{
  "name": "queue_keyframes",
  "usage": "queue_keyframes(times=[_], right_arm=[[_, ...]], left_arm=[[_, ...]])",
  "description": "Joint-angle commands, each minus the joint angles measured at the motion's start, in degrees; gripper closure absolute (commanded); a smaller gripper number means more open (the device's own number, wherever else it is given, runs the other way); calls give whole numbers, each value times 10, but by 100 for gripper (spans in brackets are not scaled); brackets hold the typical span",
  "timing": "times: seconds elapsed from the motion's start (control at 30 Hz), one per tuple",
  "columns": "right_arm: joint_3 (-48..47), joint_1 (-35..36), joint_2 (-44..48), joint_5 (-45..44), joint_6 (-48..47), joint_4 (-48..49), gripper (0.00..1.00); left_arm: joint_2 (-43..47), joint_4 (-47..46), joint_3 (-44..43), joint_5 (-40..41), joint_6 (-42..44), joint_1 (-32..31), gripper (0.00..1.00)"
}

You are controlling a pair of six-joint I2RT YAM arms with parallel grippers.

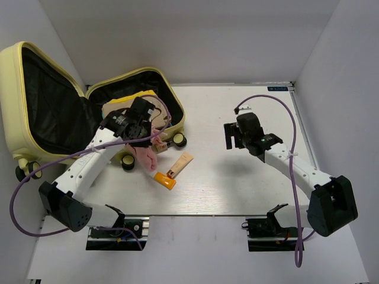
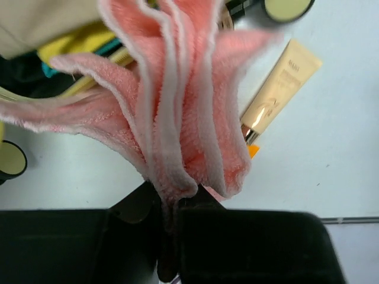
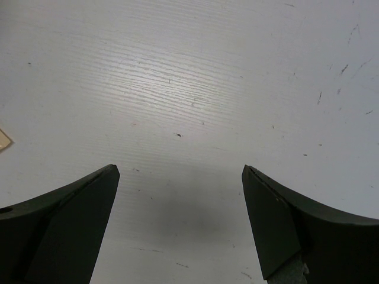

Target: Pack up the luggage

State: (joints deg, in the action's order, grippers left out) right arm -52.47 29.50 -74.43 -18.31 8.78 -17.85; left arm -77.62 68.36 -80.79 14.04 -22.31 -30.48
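Observation:
The pale yellow suitcase (image 1: 35,100) lies open at the far left, black lining showing, with yellow and tan items inside its near half. My left gripper (image 1: 142,139) hangs over the suitcase's front edge, shut on a folded pink towel (image 1: 145,157) that dangles above the table; the towel fills the left wrist view (image 2: 177,100). A beige tube (image 1: 180,164) and an orange tube (image 1: 164,180) lie on the table just right of the towel; the beige tube also shows in the left wrist view (image 2: 281,89). My right gripper (image 1: 232,137) is open and empty above bare table (image 3: 189,89).
Round black-and-cream jars sit on the table along the suitcase's front edge, one (image 1: 127,162) beside the towel. White walls close in the table at back and sides. Purple cables loop from both arms.

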Motion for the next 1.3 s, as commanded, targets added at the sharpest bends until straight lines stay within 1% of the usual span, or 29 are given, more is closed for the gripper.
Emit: queue_keyframes(times=[0.0,0.03,0.13,0.17,0.23,0.27,0.3,0.33,0.37,0.43,0.5,0.63,0.73,0.8,0.83,0.87,0.9,0.93,0.97,1.0,1.03,1.07,1.1,1.13,1.17,1.2,1.23,1.27], right_arm=[[5,-6,20,-9,3,24,10],[6,-5,21,-9,4,24,10],[7,-8,24,-11,4,24,10],[8,-8,24,-11,5,25,10],[9,-8,26,-13,3,26,10],[8,-8,25,-13,4,28,10],[9,-11,25,-13,3,29,10],[10,-10,25,-15,3,29,10],[11,-10,25,-15,2,29,10],[10,-12,24,-21,1,27,10],[10,-14,23,-23,2,27,10],[9,-16,22,-30,1,21,10],[7,-20,16,-30,4,15,10],[4,-20,9,-30,3,8,10],[3,-22,8,-28,5,2,10],[2,-22,5,-26,6,1,10],[1,-22,4,-25,9,0,10],[0,-23,4,-23,10,-4,10],[0,-23,4,-23,10,-5,10],[1,-23,4,-20,12,-7,10],[0,-23,5,-20,12,-13,10],[1,-26,7,-22,12,-14,10],[2,-25,7,-23,15,-16,10],[2,-23,10,-24,17,-21,10],[3,-24,13,-25,17,-23,10],[7,-23,15,-29,18,-24,10],[9,-25,16,-28,19,-26,10],[10,-24,20,-30,19,-27,10]], left_arm=[[12,-15,-58,26,3,29,100],[11,-16,-83,29,4,33,100],[16,-34,-116,47,26,52,100],[11,-42,-134,53,46,55,100],[-1,-43,-161,73,53,70,100],[-12,-43,-189,77,66,74,100],[-17,-45,-198,80,66,79,100],[-31,-43,-207,81,67,97,100],[-47,-36,-240,84,58,106,100],[-79,-5,-268,99,41,129,100],[-100,17,-298,99,33,151,100],[-128,28,-306,102,18,174,100],[-170,53,-330,93,6,194,100],[-184,63,-343,68,7,205,100],[-208,62,-347,61,7,208,100],[-218,61,-351,35,12,209,100],[-228,64,-365,28,12,212,100],[-267,70,-387,14,13,213,100],[-283,75,-416,14,15,212,100],[-298,79,-432,-4,16,213,100],[-342,91,-475,-15,17,215,100],[-356,91,-483,-30,21,216,100],[-381,85,-488,-88,21,221,92],[-386,78,-491,-109,26,221,85],[-390,69,-478,-129,34,220,71],[-393,48,-470,-172,43,218,51],[-393,29,-456,-181,52,214,45],[-393,14,-448,-187,59,210,34]])
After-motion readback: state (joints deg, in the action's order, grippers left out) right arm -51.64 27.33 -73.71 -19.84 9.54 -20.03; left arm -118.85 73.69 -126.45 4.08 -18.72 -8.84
